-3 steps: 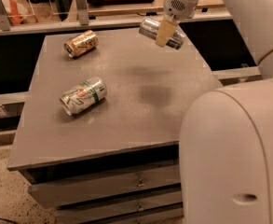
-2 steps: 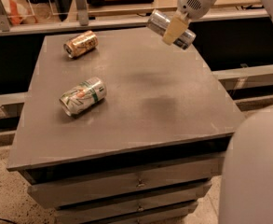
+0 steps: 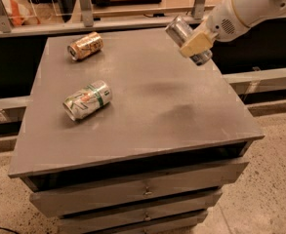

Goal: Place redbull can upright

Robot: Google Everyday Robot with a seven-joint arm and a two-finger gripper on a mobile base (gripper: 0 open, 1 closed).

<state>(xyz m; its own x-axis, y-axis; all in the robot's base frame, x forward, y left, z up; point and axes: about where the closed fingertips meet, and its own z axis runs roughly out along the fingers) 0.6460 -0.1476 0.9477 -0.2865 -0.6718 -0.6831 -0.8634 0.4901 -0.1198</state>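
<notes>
The redbull can [image 3: 180, 33] is a slim silver can held tilted in the air above the far right part of the grey table [image 3: 147, 106]. My gripper [image 3: 195, 44] is shut on the redbull can, with one tan finger [image 3: 196, 43] across its side. The can's shiny top points up and to the left. The white arm reaches in from the upper right corner.
An orange-copper can [image 3: 85, 46] lies on its side at the table's far left. A silver-white can with a green band [image 3: 87, 100] lies on its side at middle left. Drawers sit under the tabletop. A railing and light wooden counter run behind the table.
My gripper with the redbull can has moved slightly up and right. The arm's large white body has left the lower right of the view.
</notes>
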